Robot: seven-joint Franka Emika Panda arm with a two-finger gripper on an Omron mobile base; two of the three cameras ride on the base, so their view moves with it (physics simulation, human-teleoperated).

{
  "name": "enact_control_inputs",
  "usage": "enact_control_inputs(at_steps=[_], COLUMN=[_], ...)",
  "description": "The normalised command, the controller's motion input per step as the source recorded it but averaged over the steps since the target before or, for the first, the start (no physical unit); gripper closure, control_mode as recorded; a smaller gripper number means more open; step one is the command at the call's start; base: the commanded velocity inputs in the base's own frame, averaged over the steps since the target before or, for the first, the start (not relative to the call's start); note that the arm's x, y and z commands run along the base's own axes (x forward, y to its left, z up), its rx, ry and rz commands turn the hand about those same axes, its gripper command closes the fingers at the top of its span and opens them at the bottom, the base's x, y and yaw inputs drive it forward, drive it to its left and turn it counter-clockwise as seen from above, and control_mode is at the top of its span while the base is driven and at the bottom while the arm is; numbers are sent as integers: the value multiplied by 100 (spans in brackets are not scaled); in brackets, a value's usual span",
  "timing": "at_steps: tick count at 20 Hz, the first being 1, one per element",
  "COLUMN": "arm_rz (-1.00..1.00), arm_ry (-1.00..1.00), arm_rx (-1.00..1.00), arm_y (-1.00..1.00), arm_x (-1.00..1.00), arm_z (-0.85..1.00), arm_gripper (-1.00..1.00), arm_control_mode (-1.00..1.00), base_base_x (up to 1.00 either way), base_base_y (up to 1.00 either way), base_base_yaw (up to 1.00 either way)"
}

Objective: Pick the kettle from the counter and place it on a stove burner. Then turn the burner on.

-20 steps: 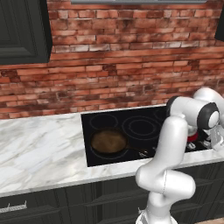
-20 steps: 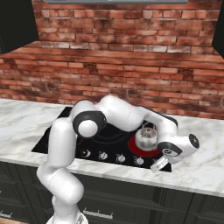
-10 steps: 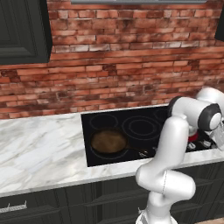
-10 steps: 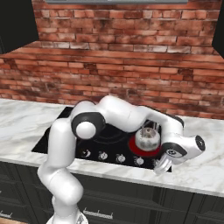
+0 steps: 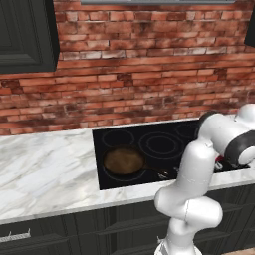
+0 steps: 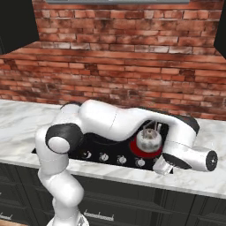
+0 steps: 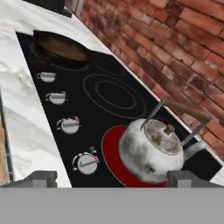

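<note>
The kettle (image 7: 151, 151) sits upright on a glowing red burner (image 7: 114, 151) in the lower centre of the hand view, its thin handle (image 7: 183, 109) with a brown grip arched above the lid. In the right base view the kettle (image 6: 148, 138) shows at centre right, on the same red burner (image 6: 143, 150), partly behind the white arm.

The hand (image 7: 111, 177) has its two finger tips at the lower left and lower right of the hand view, spread wide with nothing between them; the kettle lies just beyond them, not held. In the right base view the hand (image 6: 161, 166) hangs over the front edge of the bench (image 6: 17, 119), right of the knobs.

A row of four knobs (image 7: 70, 124) runs along the front strip of the black cooktop (image 7: 109, 70); the nearest knob (image 7: 87, 162), in the lower left of the hand view, stands just beside the red burner. No writing or brand can be read on the knobs, the kettle or the cooktop.

A brown frying pan (image 5: 124, 161) rests on the front left burner, left of centre in the left base view; the pan (image 7: 61, 46) appears in the upper left of the hand view. The other burners are dark. The red brick wall (image 5: 149, 74) fills the upper part of each view
</note>
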Motion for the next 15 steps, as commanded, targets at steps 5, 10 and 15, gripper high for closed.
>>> enact_control_inputs(at_steps=[5,10,15], arm_rz=[2,16,19], arm_ry=[-42,-18,-4], arm_rx=[-12,-28,-14], arm_y=[95,100,55], arm_x=[-100,-100,-61], arm_z=[88,31,-9], arm_gripper=[-100,-100,-100], arm_control_mode=[-100,-100,-100], base_base_x=[0,0,0], base_base_y=[0,0,0], base_base_yaw=[0,0,0])
